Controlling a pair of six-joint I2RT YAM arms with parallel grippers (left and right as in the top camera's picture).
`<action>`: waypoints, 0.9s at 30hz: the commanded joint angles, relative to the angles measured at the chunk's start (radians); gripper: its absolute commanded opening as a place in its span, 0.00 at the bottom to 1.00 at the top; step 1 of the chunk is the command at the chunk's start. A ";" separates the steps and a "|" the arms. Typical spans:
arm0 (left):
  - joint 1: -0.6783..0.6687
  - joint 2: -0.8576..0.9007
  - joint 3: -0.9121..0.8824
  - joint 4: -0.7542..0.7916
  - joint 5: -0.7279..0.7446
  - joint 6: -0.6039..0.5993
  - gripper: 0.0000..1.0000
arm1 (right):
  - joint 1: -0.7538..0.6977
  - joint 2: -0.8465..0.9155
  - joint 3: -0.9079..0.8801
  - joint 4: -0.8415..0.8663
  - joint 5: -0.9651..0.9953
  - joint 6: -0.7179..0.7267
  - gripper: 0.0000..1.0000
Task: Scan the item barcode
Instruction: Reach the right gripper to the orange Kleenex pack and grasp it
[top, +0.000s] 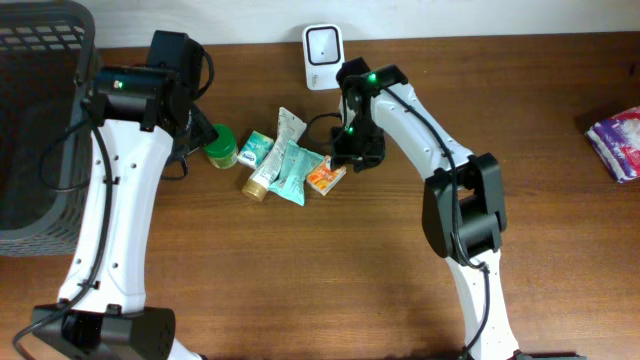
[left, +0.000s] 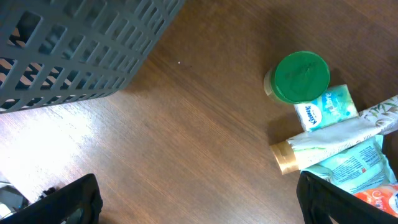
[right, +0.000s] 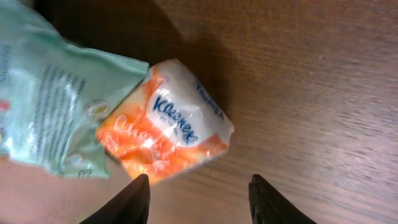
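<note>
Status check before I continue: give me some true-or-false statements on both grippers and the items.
1. The right gripper grips the orange Kleenex pack. False: its jaws are open and the pack lies on the table beyond them.
2. The left gripper is open and empty. True.
3. The green-lidded jar sits in the grey basket. False: it stands on the table beside the teal Kleenex pack.
4. The white scanner stands at the table's far edge. True.

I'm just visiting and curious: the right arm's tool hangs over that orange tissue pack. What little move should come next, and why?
Probably draw the right tool back to the right, away from the orange Kleenex pack. The jaws stand apart and empty, and the pack lies just beyond their tips, not between them.
</note>
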 joint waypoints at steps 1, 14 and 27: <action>0.001 -0.003 -0.001 -0.001 -0.011 0.013 0.99 | 0.003 -0.015 -0.040 0.024 0.016 0.079 0.49; 0.001 -0.003 -0.001 -0.001 -0.011 0.012 0.99 | -0.001 -0.015 -0.168 0.179 0.007 0.356 0.40; 0.001 -0.003 -0.001 -0.001 -0.011 0.012 0.99 | -0.206 -0.016 0.054 0.011 -0.037 -0.162 0.43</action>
